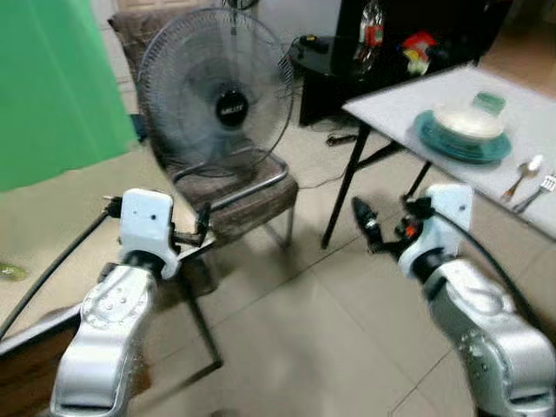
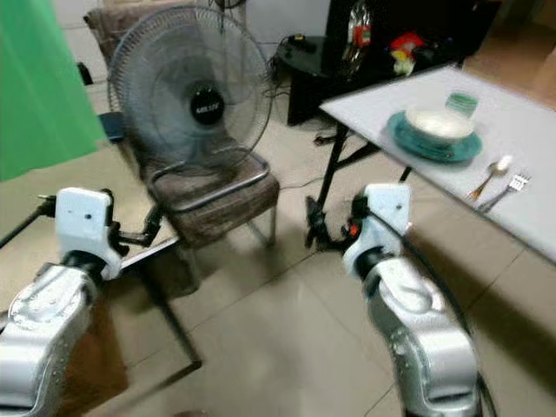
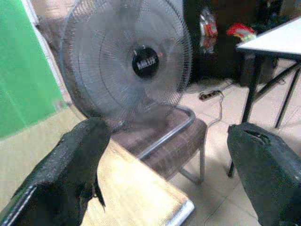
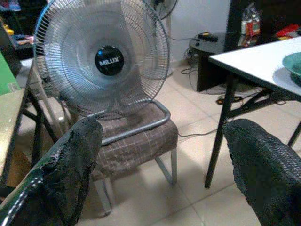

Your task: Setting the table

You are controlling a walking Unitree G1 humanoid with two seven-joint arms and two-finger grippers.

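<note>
Left eye view puts your task things on the white table [image 1: 408, 109], up and to the robot's right: a teal plate [image 1: 460, 143] with a pale bowl [image 1: 469, 122] sitting in it, a small green cup [image 1: 490, 102] just behind, and a spoon [image 1: 524, 176] and fork [image 1: 540, 187] lying side by side near the table's right end. Both utensils have their long axes running roughly parallel, slanting from the near edge away to the right (the frame is soft, so you can't read the handles finely).

The relation that matters for you: everything on the table lies ahead and to the right of the right gripper [image 1: 369, 228], which hangs higher than the tabletop, beside the table, pointing left and away from the setting. You would have to swing that arm rightward to reach the spoon and fork. Its fingers [image 4: 263, 169] stand wide apart in the right wrist view, holding nothing.

The left gripper [image 1: 201, 228] is well apart from the table, out by the chair [image 1: 252, 195] that carries the fan [image 1: 217, 95]; its fingers [image 3: 80, 155] are also spread wide and empty, over the corner of a wooden board [image 3: 136, 193]. So the right arm is clearly the nearer one, and my judgement is that any next placing falls to it.
</note>
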